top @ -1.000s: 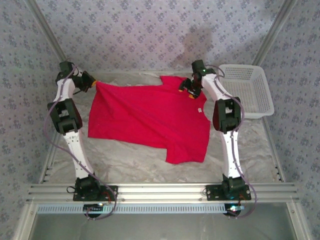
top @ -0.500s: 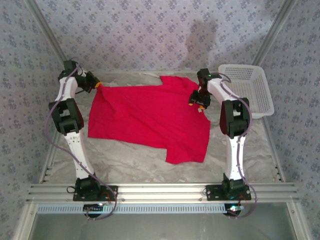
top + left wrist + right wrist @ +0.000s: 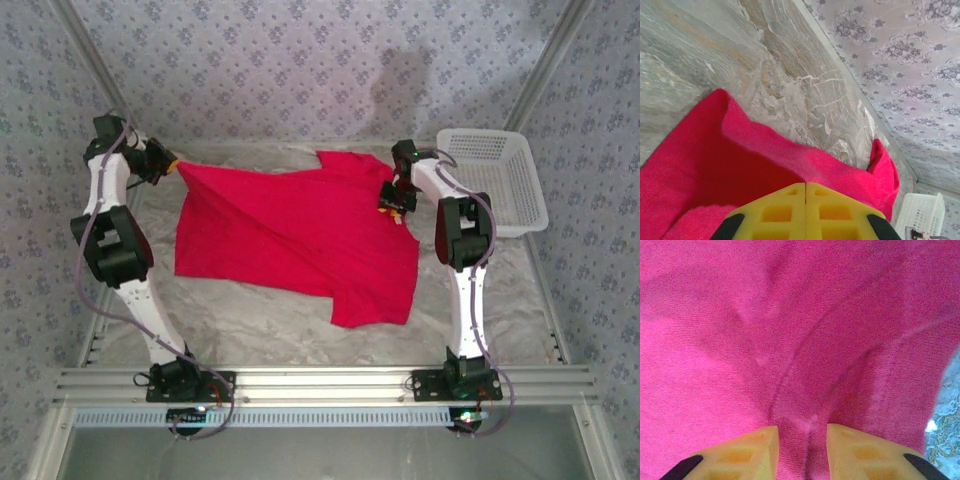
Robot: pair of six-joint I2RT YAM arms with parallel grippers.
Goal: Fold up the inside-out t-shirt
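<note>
Changed since a second ago: the left arm has swung outward to the left, drawing its corner of the shirt with it so the far edge now runs straighter. The right arm has dropped a little and shifted slightly at the shirt's right side.
Left gripper (image 3: 160,165): at the far left of the table (image 3: 270,320), lifted a little. In the left wrist view its yellow pads (image 3: 785,210) meet with no gap, clamped on a corner of red cloth that fans away from them.
T-shirt (image 3: 300,235): spread over the middle of the table, mostly flat. A diagonal crease runs from the held corner toward the near right, and a sleeve or hem flap reaches toward the near edge.
Right gripper (image 3: 395,200): down on the shirt's far right part. In the right wrist view its fingers (image 3: 760,450) stand apart, with a raised ridge of cloth and a seam between them; they are not yet pinched onto it.
Basket (image 3: 530,200): white, at the far right, apart from the shirt.
Step in hand: probably taking hold of the far left corner and the right edge so the shirt can be stretched flat before folding. The left side is secured and the right is not.
Next move: the right fingers likely open again and let go of that ridge. Once both arms hold the cloth, they should pull evenly, since a lopsided tug could drag the shirt or deepen the crease.
</note>
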